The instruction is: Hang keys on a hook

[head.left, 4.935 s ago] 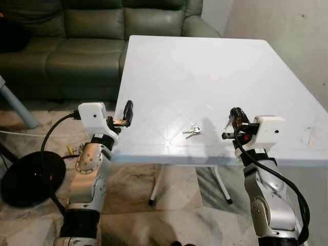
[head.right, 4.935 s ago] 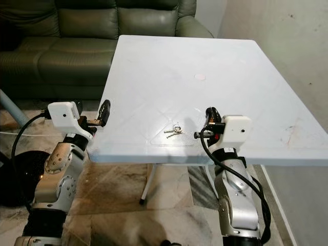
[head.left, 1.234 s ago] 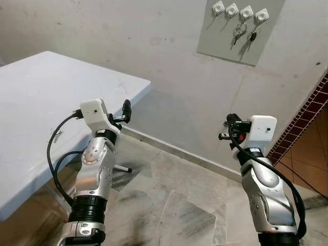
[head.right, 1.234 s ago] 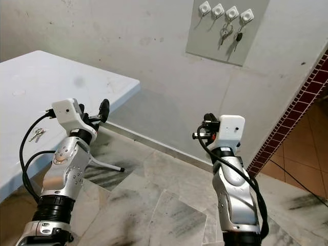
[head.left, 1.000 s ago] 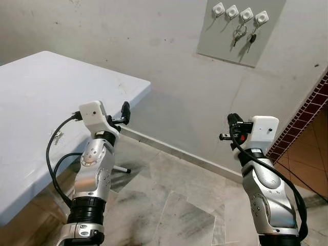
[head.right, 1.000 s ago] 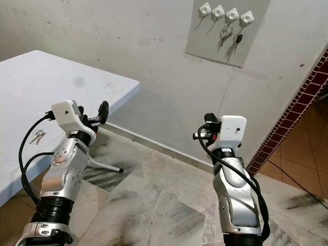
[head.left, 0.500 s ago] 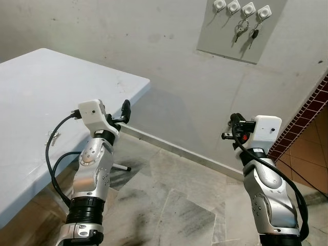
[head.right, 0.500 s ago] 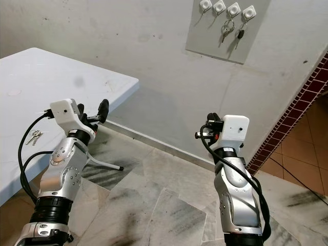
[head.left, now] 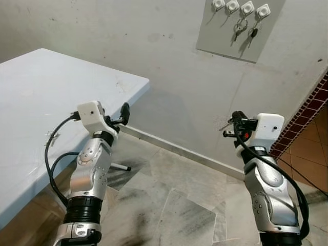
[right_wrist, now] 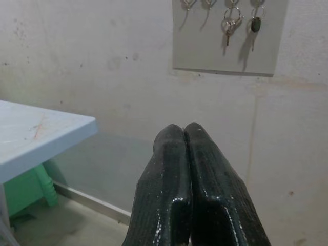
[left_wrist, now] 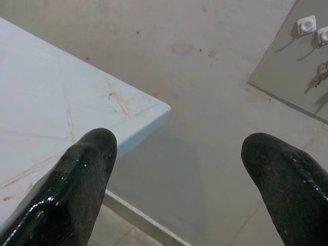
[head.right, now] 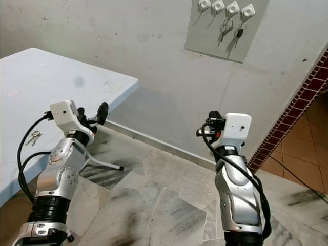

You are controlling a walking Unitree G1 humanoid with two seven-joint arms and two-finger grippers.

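Note:
A small bunch of keys [head.right: 35,136] lies on the white table [head.left: 41,82] at my left, near its front edge. High on the wall ahead hangs a grey hook board [head.left: 225,36] with several white hooks; a key ring [head.left: 239,29] and a black-headed key [head.left: 253,33] hang from two of them. My left gripper [head.left: 124,111] is raised beside the table corner, open and holding nothing. My right gripper [head.left: 237,120] is held up facing the wall below the board, its fingers [right_wrist: 171,154] pressed together with nothing visible between them.
Marble floor [head.left: 179,205] stretches between me and the wall. A brown tiled wall section [head.left: 307,113] stands at the right. The table's metal leg [head.left: 120,167] reaches down near the skirting. A green stool [right_wrist: 31,189] stands under the table.
Since about five seconds ago the view has turned from the table top to the wall with the hook board. In the last second it only drifted slightly; both grippers keep their states.

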